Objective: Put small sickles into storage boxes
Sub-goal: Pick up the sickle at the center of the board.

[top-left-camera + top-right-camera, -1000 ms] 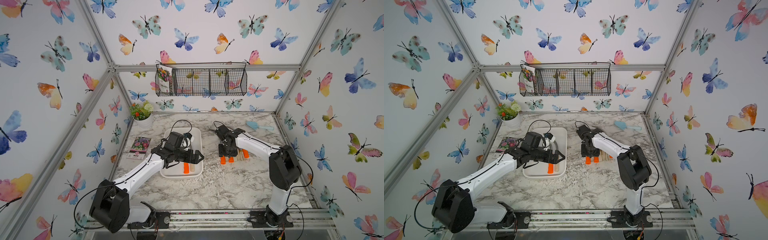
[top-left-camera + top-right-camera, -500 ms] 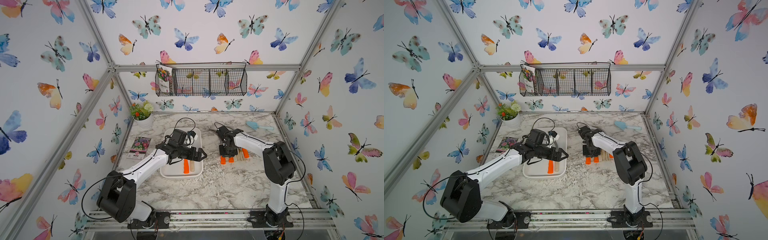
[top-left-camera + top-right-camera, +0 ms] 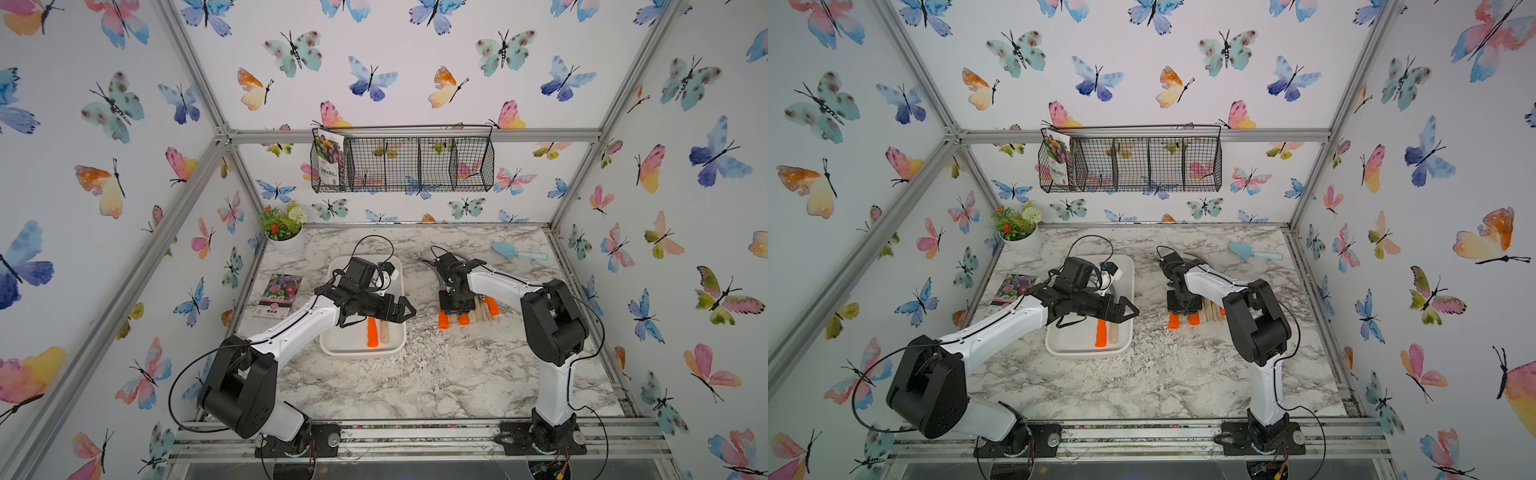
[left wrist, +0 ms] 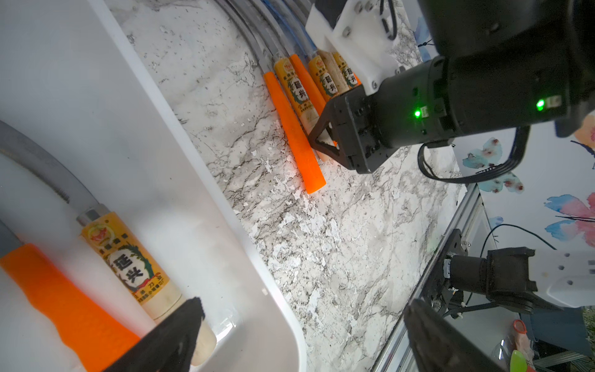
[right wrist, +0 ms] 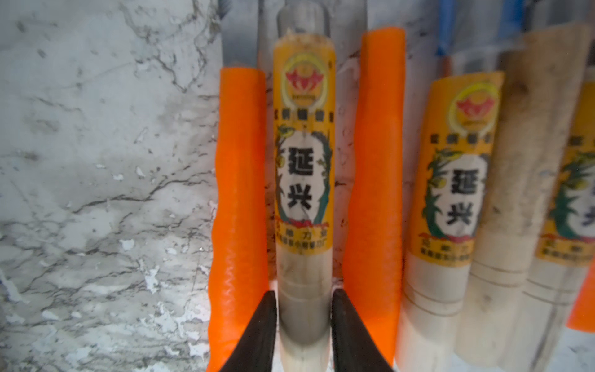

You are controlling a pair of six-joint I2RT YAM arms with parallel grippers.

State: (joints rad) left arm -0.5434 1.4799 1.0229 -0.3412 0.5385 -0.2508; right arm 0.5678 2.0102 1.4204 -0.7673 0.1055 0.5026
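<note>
My right gripper [image 5: 304, 298] is clenched on the wooden handle of a labelled sickle [image 5: 302, 161], with orange-handled sickles [image 5: 240, 193] lying just outside both fingers. My left gripper [image 4: 301, 309] hangs spread wide and empty. One of its fingers is over the tray [image 4: 154, 135], which has two sickles [image 4: 128, 264] inside.

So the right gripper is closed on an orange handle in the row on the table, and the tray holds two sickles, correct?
Not orange: the right wrist view shows the right gripper closed on a wooden handle with a yellow label, between two orange ones. The tray does hold two sickles.
</note>
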